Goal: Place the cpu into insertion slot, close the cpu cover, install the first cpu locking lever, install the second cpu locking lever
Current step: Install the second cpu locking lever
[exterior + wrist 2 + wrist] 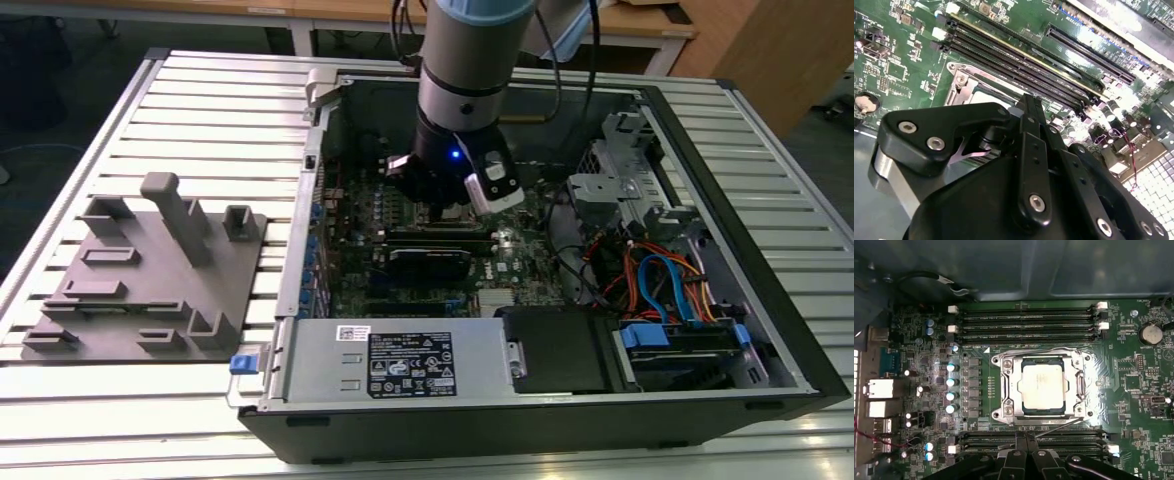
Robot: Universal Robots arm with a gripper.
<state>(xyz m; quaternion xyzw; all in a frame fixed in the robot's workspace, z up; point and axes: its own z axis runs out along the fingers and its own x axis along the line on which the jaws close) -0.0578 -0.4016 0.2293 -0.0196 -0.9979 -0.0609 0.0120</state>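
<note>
The cpu [1043, 386] lies flat in the insertion slot [1081, 390] on the green board, its silver top showing through the window of the cpu cover [1013, 385], which is down over it. One thin locking lever [1029, 348] lies along the far side of the socket. The other lever [1059, 425] runs at a slant on the near side, its free end at my fingertips. My gripper [1026, 437] is shut, fingers together just beside the socket. In the second wrist view the gripper [1029, 102] stands over the socket frame [966, 80]. In the exterior view the gripper [447, 215] is low inside the computer case.
Long black memory slots [1026, 320] flank the socket on both sides. The open computer case [747, 250] holds cables and drive bays [667, 290] at the exterior view's right, and a power supply [387, 360] in front. A grey fixture block [147, 270] stands at the exterior view's left.
</note>
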